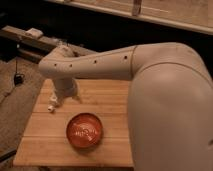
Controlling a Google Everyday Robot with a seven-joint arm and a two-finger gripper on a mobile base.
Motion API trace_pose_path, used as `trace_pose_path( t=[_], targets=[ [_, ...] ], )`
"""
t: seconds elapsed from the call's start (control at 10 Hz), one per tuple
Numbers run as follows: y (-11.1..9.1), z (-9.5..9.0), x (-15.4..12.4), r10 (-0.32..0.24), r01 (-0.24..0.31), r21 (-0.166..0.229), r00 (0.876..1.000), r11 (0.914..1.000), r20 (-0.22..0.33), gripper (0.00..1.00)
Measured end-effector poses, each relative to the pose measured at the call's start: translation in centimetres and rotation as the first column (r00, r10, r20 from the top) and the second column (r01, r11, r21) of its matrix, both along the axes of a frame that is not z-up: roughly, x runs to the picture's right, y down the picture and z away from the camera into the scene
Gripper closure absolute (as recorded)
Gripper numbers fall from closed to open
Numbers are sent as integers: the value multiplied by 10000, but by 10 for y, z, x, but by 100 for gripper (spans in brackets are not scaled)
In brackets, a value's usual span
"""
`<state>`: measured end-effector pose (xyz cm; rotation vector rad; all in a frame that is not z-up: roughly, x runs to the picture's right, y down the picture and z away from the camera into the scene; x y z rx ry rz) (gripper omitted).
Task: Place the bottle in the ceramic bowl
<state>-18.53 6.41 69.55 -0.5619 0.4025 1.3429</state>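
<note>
The ceramic bowl (85, 131) is orange-red with a pale swirl inside. It sits on the wooden table (115, 100) near the front, left of centre. The whitish bottle (52, 104) lies on the table's left side, behind and left of the bowl. Only its lower end with the white cap shows below the arm. My gripper (63, 96) hangs from the pale arm at the table's left. It is in front of the bottle in my view and hides most of it. I cannot tell whether it touches the bottle.
My bulky arm and shoulder (170, 100) fill the right side and cover the table's right part. A dark bench or shelf (35, 42) with a pale object on it runs behind the table. Carpeted floor (15, 105) with a cable lies to the left.
</note>
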Motion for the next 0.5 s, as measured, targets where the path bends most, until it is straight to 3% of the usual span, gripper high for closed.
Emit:
trace_pose_path(
  t=[0.5],
  targets=[
    [-46,20,-98,-821,790,379,9927,9962,887,35]
  ],
)
